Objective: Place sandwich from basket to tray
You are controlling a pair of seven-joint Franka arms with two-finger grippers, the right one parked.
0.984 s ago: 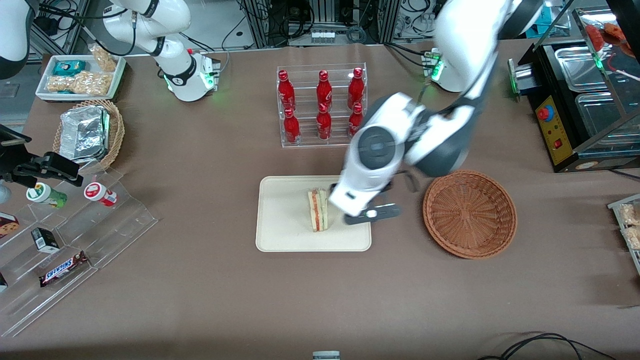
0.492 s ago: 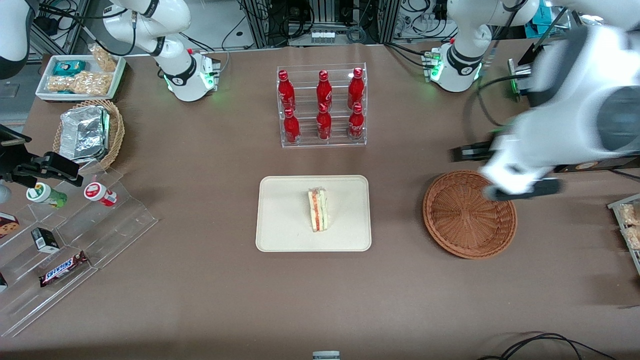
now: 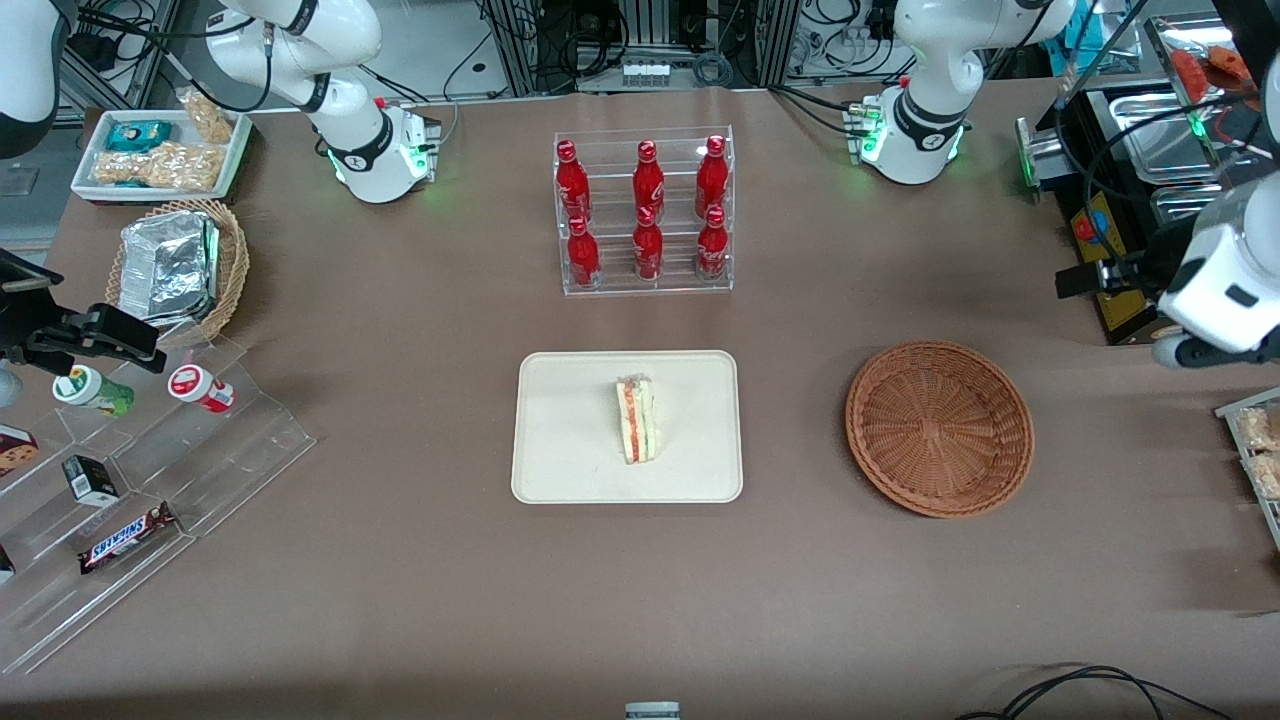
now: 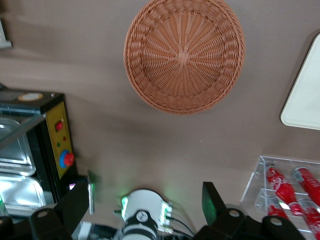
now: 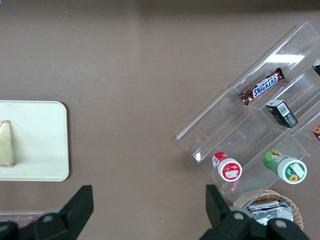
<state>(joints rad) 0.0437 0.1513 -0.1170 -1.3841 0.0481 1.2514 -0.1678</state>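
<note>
The sandwich (image 3: 637, 420), a white-bread wedge with orange-red and green layers, lies on the cream tray (image 3: 560, 440) at the table's middle; its edge also shows on the tray (image 5: 40, 145) as the sandwich (image 5: 6, 143) in the right wrist view. The reddish-brown wicker basket (image 3: 940, 428) beside the tray, toward the working arm's end, holds nothing. My gripper (image 3: 1150, 320) hangs high above the table's working-arm end, apart from the basket (image 4: 184, 55). In the left wrist view the gripper (image 4: 145, 200) is open, with nothing between its fingers (image 4: 75, 205).
A clear rack of red bottles (image 3: 645, 210) stands farther from the front camera than the tray. A black appliance (image 3: 1130, 230) sits under my gripper. Toward the parked arm's end are clear snack steps (image 3: 150, 470), a tan foil basket (image 3: 180, 265) and a white snack tray (image 3: 165, 150).
My arm has swung away from the tray, passed over the basket and risen to the table's working-arm end. The sandwich stays where it was on the tray.
</note>
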